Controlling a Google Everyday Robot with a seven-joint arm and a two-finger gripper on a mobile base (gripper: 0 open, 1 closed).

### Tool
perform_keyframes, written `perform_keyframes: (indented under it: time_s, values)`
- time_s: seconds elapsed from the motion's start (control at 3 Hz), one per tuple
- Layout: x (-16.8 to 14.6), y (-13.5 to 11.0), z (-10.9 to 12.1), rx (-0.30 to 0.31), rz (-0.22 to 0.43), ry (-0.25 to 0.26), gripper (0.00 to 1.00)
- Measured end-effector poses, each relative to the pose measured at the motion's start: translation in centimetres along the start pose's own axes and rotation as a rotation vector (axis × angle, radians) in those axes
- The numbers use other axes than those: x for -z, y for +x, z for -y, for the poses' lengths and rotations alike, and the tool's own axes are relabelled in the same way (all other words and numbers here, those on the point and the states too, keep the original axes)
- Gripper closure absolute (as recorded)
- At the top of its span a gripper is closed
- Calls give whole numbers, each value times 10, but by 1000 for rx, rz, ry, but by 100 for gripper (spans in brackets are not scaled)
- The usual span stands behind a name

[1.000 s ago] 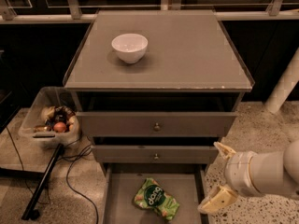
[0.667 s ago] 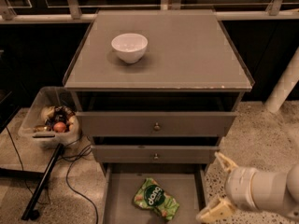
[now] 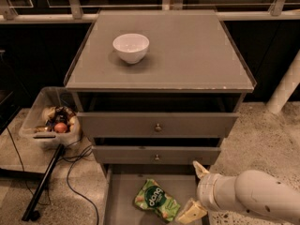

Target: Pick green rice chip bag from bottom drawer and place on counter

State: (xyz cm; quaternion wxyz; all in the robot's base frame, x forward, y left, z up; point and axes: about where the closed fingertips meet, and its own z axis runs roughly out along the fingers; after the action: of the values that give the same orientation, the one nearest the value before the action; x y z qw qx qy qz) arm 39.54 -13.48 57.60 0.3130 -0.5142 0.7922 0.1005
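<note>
End effector [image 3: 196, 191], fingers apart and empty, hangs over the bottom drawer [image 3: 121, 198]; green rice chip bag [image 3: 156, 200] just beside it. Approach step; straddling it likely comes next.

Gripper [image 3: 196, 191] sits low at your 5 o'clock, over the right edge of the bottom drawer [image 3: 122, 197], jaws spread apart. Green rice chip bag [image 3: 156, 200] lies flat on the drawer floor, just beside the lower jaw at its 9 o'clock. White bowl [image 3: 131, 47] on bench [image 3: 197, 55], 11 o'clock.
</note>
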Motion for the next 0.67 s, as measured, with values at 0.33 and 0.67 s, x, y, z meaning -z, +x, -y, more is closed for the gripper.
perform_keyframes:
  time_s: [0.33, 0.67]
  values:
    - [-4, -2, -2, 0, -11, -4, 0]
    - [-25, -8, -3, 3, 14, -16, 0]
